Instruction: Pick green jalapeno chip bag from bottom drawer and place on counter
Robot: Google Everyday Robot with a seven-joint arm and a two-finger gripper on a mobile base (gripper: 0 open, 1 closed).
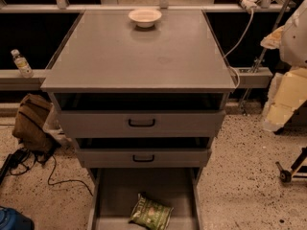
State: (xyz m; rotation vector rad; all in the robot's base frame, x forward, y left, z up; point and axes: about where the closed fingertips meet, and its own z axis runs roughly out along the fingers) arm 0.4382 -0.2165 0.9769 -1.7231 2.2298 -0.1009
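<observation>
Open bottom drawer (pixel 120 189) holding green jalapeno chip bag (pixel 150 212), white bowl (pixel 145 17) on counter (pixel 139 61) (gripper in view)

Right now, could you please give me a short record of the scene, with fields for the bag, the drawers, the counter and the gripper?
green jalapeno chip bag: lying flat and skewed on the drawer floor, near the front
bottom drawer: pulled open
top drawer: closed, black handle
middle drawer: closed, black handle
counter: holds a white bowl near its far edge
gripper: in view
task state: bag not yet picked
</observation>
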